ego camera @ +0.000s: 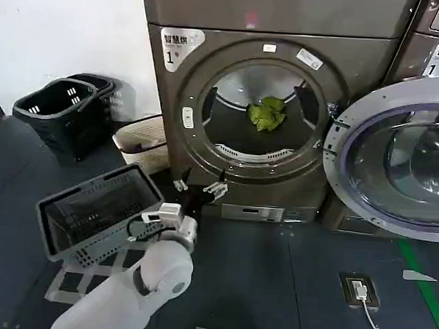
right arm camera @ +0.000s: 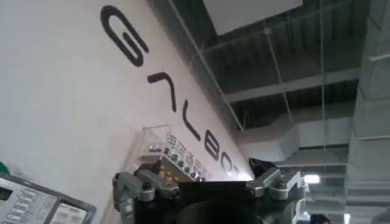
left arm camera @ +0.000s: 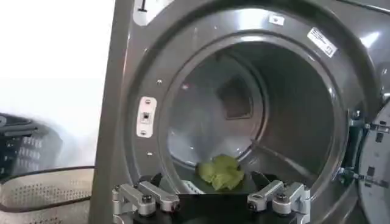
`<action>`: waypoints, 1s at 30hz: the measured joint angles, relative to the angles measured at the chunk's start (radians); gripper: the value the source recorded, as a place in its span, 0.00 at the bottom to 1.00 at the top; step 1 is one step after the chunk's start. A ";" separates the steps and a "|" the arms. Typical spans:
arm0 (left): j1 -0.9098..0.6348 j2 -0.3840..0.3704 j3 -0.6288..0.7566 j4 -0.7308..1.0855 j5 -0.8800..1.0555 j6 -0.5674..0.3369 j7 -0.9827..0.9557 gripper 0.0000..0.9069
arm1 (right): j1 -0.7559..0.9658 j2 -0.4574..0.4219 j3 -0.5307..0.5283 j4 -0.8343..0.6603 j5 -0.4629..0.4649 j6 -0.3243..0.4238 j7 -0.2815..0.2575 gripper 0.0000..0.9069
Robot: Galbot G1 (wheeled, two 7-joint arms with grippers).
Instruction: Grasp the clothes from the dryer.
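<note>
Deep inside the round drum of the dryer (ego camera: 269, 101), the clothes (ego camera: 267, 114) sit as a small bunched lump of yellow-green cloth, resting on the drum's lower curve toward the back, well clear of the door ring. Its door (ego camera: 394, 161) hangs swung wide to the robot's right, so the opening is free. Low in front of the opening, the left gripper (ego camera: 198, 187) is held out with its fingers (left arm camera: 141, 199) spread open and empty, just short of the drum's lip. From the left wrist view the lump (left arm camera: 222, 172) lies straight ahead between the two spread fingers and farther in, so I judge the coming move to be a plain forward reach into the drum, perhaps rising a little to clear the lip. The lump looks roughly round, with no clear long side to line up on. The right gripper (right arm camera: 207, 185) points up toward a white wall and the ceiling, away from the machine, its fingers also apart and holding nothing; the left arm is plainly the nearer one. A dark basket (ego camera: 97, 211) stands on the floor by the robot's left arm, with another black basket (ego camera: 65, 110) off by the wall.
</note>
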 measured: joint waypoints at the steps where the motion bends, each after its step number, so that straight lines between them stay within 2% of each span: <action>1: 0.000 0.000 0.000 0.001 0.000 0.000 0.000 1.00 | 0.000 0.000 0.000 0.000 0.000 0.000 -0.001 1.00; 30: -0.006 -0.005 0.001 0.013 -0.002 0.000 -0.003 1.00 | 0.005 -0.006 -0.004 0.000 0.000 0.005 -0.010 1.00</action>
